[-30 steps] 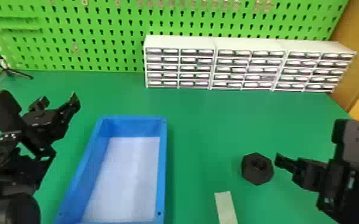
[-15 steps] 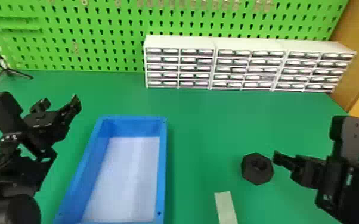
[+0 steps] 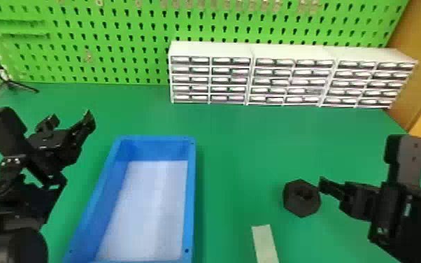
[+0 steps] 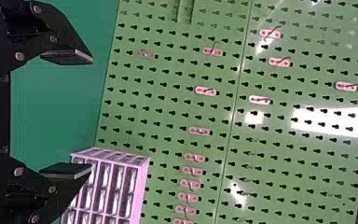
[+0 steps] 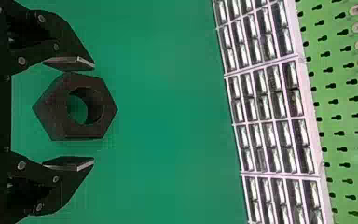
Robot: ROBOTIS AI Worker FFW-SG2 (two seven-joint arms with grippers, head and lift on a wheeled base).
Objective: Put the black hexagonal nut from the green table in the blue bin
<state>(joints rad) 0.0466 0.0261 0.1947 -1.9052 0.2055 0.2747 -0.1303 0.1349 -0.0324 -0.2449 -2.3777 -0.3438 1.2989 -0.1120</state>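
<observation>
Black hexagonal nut (image 3: 300,210) lies right of the blue bin (image 3: 192,196) in the head view, on the green table (image 3: 237,150); drawers (image 3: 293,78) and pegboard (image 3: 115,52) stand beyond the bin. Left wrist view: left gripper (image 4: 92,114) wide, empty. Right wrist view: right gripper (image 5: 94,113) wide, framing the nut; grasping seems in hand, calling for centring, then closing.

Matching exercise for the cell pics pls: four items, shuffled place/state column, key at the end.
Items
1. Black hexagonal nut
2. Blue bin
3. White drawer units
4. Left gripper

Places and states
A. Left of the bin, fingers apart, nothing between them
B. In a row in front of the green pegboard
C. Lying on the green table, close to the right gripper
D. Raised walls around a pale, bare floor

Pairs: 1-C, 2-D, 3-B, 4-A
</observation>
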